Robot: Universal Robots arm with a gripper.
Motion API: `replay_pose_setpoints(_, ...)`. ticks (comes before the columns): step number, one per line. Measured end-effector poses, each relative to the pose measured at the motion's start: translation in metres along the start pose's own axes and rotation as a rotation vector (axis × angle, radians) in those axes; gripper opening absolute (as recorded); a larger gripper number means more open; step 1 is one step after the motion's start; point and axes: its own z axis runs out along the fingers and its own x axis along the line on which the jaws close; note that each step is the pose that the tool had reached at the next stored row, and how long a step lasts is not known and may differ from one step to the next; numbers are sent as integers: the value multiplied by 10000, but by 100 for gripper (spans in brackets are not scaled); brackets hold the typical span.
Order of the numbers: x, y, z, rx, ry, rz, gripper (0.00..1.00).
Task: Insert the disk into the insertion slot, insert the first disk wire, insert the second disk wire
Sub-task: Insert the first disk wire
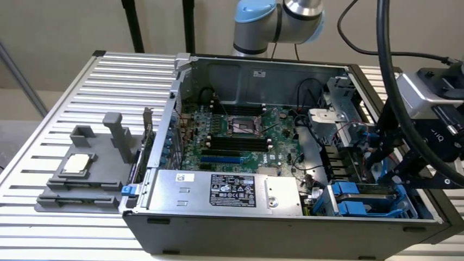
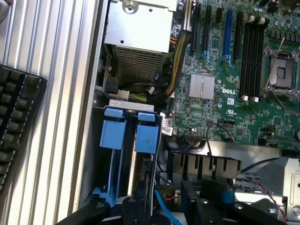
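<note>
**Disk sits in its slot, jaws just above**

The disk (image 2: 146,138) stands on its edge in the insertion slot (image 2: 114,140), in a corner of the computer case (image 1: 290,239) on the bench (image 1: 73,98). The gripper (image 2: 166,199) hangs right over it, jaws apart, holding nothing. 1 blue wire (image 2: 159,204) lies close by, and the jaws could snag it.
</note>
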Motion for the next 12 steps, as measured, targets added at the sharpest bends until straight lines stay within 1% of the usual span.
replay_pose_setpoints(3,84,0,-8,-108,-15,12,43)
replay_pose_setpoints(5,121,-24,-14,-162,-19,18,43)
replay_pose_setpoints(8,152,-108,-21,-225,-27,24,43)
replay_pose_setpoints(12,177,-217,-20,-277,-30,23,43)
